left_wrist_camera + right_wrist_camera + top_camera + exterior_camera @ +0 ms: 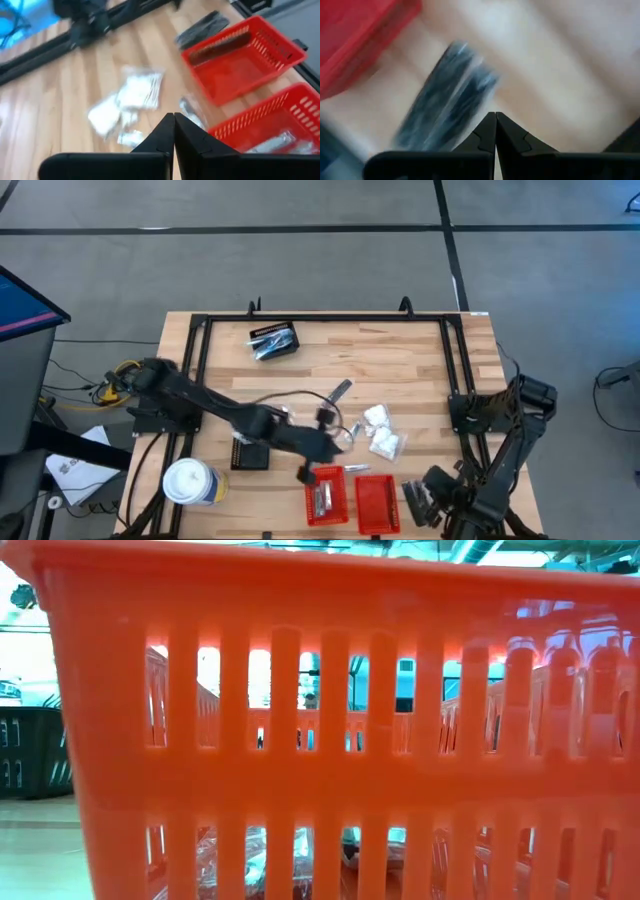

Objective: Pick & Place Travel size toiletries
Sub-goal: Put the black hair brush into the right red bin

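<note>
The toiletries lie mid-table: white packets (381, 430) (135, 90), a silvery sachet (187, 109) and a dark grey stick (340, 392). My left gripper (342, 440) (174, 120) is shut and empty. It hangs above the wood between the packets and two red baskets. The left red basket (325, 498) (300, 105) has silvery pieces (277, 142) on its floor; the right one (377, 500) (240, 60) shows nothing inside. My right gripper (418, 505) (495, 117) is shut, pointing down beside a bundle of dark grey sticks (447, 97) (202, 27) on the table.
A black basket (275, 340) with silvery items stands at the far side. A large white lidded cup (190, 482) stands near the front left. A black frame (200, 330) rims the table. In the low view a red basket wall (320, 740) fills the picture.
</note>
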`<state>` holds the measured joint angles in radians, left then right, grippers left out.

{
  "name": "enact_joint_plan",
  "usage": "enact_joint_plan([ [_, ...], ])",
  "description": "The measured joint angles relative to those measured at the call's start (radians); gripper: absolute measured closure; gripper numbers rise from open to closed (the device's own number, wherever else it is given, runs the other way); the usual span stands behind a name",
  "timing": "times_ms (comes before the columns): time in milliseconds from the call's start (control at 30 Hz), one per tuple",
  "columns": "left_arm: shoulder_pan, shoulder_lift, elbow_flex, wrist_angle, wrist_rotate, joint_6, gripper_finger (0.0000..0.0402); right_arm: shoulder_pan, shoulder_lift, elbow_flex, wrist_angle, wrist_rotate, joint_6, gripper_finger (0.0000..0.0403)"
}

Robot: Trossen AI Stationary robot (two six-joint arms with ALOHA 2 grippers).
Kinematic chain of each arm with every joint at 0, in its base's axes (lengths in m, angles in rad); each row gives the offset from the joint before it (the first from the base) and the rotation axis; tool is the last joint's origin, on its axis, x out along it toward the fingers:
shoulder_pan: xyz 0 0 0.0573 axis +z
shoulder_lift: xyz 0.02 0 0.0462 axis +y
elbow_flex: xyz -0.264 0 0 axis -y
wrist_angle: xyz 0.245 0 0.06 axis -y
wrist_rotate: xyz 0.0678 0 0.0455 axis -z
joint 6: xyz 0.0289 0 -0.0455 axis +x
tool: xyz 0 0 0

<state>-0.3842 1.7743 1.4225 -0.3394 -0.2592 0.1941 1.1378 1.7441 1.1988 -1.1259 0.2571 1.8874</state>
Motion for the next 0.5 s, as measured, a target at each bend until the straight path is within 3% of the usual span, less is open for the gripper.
enact_joint_plan([
  [233, -0.001, -0.278, -0.368, 0.301, -0.042, -0.044, 0.0400, -0.018, -0.033, 0.002, 0.356, -0.068, -0.155, 0.0403],
  [367, -0.005, -0.398, -0.525, 0.480, -0.045, -0.046, 0.0400, -0.076, 0.011, 0.000, 0.354, -0.206, -0.163, 0.0403],
  [500, -0.016, -0.485, -0.578, 0.504, -0.039, -0.051, 0.0400, -0.126, 0.042, 0.000, 0.321, -0.314, -0.166, 0.0401],
])
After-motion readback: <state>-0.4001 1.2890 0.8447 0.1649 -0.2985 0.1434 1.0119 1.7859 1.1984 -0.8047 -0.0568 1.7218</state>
